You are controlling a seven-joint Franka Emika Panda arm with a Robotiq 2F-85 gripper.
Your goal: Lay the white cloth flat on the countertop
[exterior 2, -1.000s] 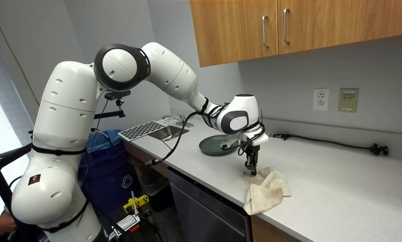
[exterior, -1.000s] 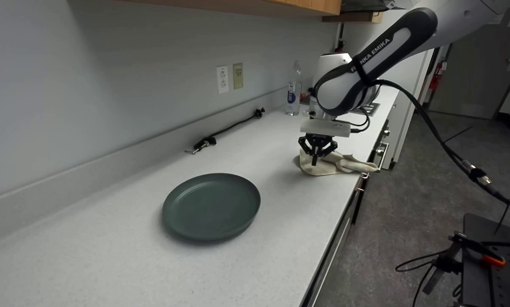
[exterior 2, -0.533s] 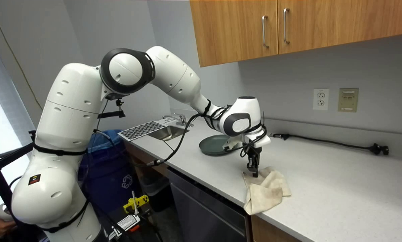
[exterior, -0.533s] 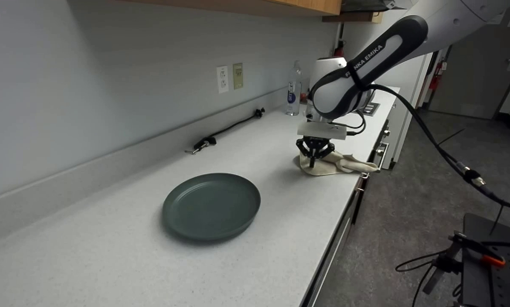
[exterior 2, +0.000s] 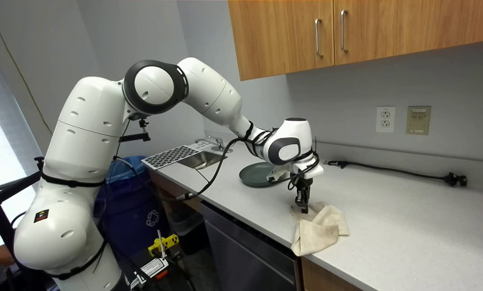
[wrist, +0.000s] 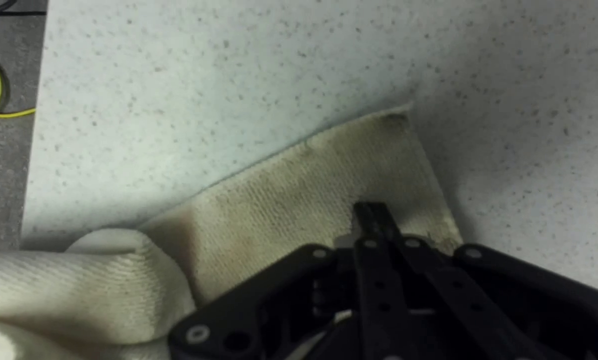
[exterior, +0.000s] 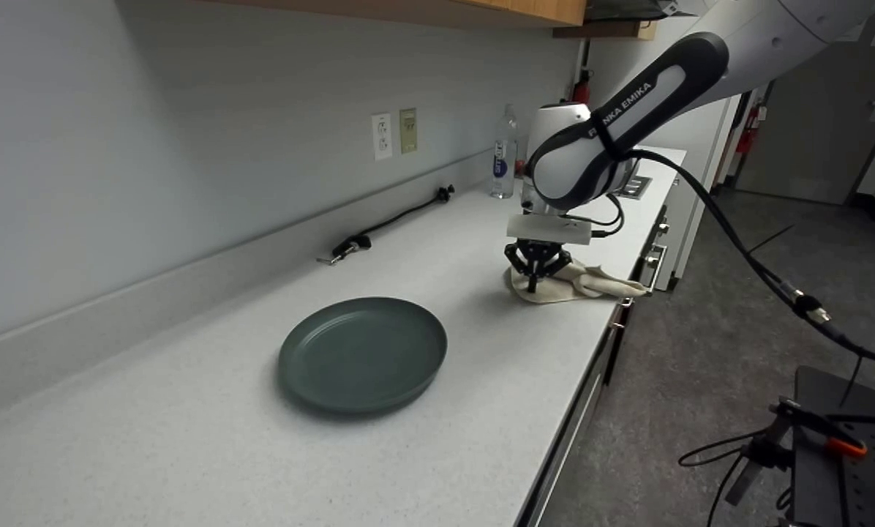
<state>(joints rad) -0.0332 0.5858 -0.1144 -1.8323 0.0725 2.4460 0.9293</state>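
Under wooden cabinets (exterior 2: 282,38), a white counter (exterior 2: 419,232) holds a stained, off-white cloth (exterior 2: 320,228) near its front edge, one corner spread flat, the rest folded over on itself; the bunched end appears to reach slightly past the edge. Down onto the flat part points the gripper (exterior: 532,285), its fingers together; the wrist view shows no fabric pinched between the tips, which seem to press on the cloth from above, with a thick fold (wrist: 104,295) at lower left. Farther out, a green plate (exterior: 363,356) sits well apart from the cloth, a black cable (exterior 2: 395,171) lies near the wall (exterior: 225,161) and, in an exterior view, a bottle (exterior: 504,157) stands upright.

The unfolding looks incomplete, and a push or drag with the tips would be the likely step. Too light a touch could let the tips skate over the fabric and leave the fold as it is. Too firm a one could rake the layer into fresh creases or jam the tips against the counter. Because nothing visible pins the folded end, a sideways drag could carry the whole cloth along instead of opening it. A pull toward the front edge risks sending more of it over the side.
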